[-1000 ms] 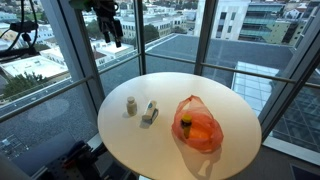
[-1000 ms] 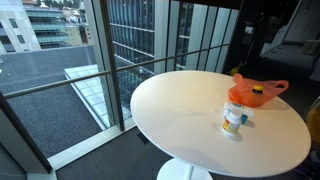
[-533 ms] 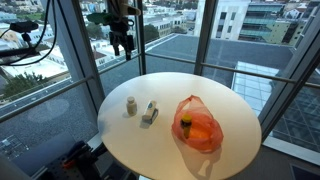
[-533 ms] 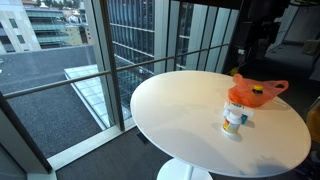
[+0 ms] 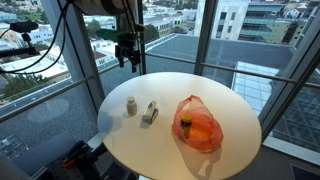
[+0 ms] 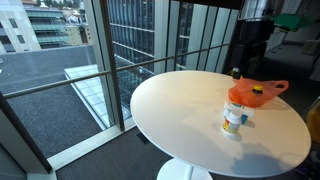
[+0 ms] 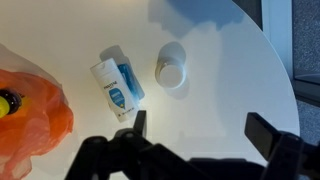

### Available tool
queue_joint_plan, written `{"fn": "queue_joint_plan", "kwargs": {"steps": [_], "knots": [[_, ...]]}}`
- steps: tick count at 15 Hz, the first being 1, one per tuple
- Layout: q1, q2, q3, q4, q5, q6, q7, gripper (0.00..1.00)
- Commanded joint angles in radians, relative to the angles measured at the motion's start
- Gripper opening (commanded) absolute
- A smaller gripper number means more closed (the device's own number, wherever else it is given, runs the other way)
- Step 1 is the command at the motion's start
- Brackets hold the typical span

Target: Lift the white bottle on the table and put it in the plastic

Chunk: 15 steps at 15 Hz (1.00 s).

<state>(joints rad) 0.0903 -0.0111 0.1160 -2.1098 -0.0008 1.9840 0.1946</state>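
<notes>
A small white bottle (image 5: 131, 105) stands upright on the round white table (image 5: 200, 85), near its left side. In the wrist view I see it from above (image 7: 171, 67). An orange plastic bag (image 5: 198, 127) lies to its right with a yellow-capped bottle (image 5: 185, 124) inside; the bag shows at the left edge of the wrist view (image 7: 28, 112). My gripper (image 5: 128, 60) hangs open and empty above the table's far edge, apart from the bottle. In the wrist view the gripper (image 7: 203, 130) has its jaws wide apart over bare tabletop, with the bottle beyond them.
A white and blue box (image 5: 150, 113) lies between the bottle and the bag, also in the wrist view (image 7: 117, 85). Glass walls with dark frames (image 5: 205, 40) surround the table. The table edge (image 7: 285, 90) curves close by on the right.
My gripper has moved right and down, from high beside the window towards the table's far edge. The bottle, box and bag have not moved.
</notes>
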Motion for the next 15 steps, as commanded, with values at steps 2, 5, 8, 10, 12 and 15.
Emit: {"fn": "queue_joint_plan", "kwargs": {"steps": [2, 5, 8, 10, 12, 15], "knots": [[0.008, -0.016, -0.003, -0.093, -0.031, 0.134, 0.004, 1.00], [0.008, 0.003, -0.003, -0.086, -0.011, 0.127, 0.000, 1.00], [0.008, 0.005, -0.003, -0.091, -0.011, 0.129, 0.000, 1.00], [0.008, 0.005, -0.003, -0.091, -0.011, 0.129, 0.000, 1.00], [0.006, -0.001, -0.006, -0.114, -0.030, 0.136, 0.007, 1.00], [0.003, -0.007, -0.010, -0.153, -0.055, 0.143, 0.016, 1.00]]}}
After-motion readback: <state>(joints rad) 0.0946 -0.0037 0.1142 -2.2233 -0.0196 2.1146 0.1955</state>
